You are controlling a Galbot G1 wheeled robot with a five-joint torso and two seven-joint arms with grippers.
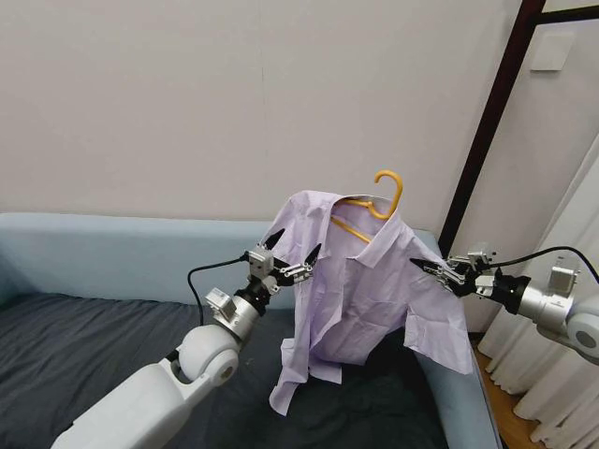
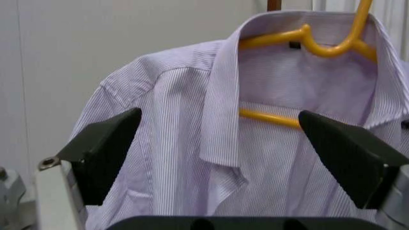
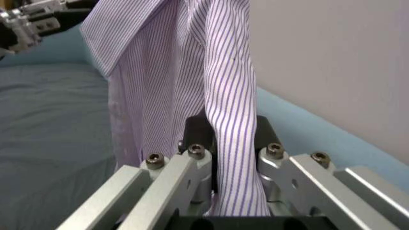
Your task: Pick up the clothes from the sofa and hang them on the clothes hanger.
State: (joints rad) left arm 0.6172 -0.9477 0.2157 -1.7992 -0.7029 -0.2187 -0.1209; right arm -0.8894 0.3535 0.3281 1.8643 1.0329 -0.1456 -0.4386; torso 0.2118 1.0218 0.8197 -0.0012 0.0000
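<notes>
We are in a living room at home.
We see a pale blue sofa [image 1: 94,251] against a plain wall [image 1: 234,94], a dark door frame [image 1: 488,131], white curtains [image 1: 562,404] and a wooden floor [image 1: 503,413].

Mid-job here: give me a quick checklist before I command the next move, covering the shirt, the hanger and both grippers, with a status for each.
1. Hold: right gripper shut on the shirt edge, fabric between its fingers: ok.
2. Free arm: left gripper open, facing the shirt's shoulder: ok.
3. Fit: yellow hanger sits inside the collar: ok.
4. Support: hanger hook hung on anything: no.
5. Clearance: shirt's lower hem lifted off the sofa: cannot tell.
</notes>
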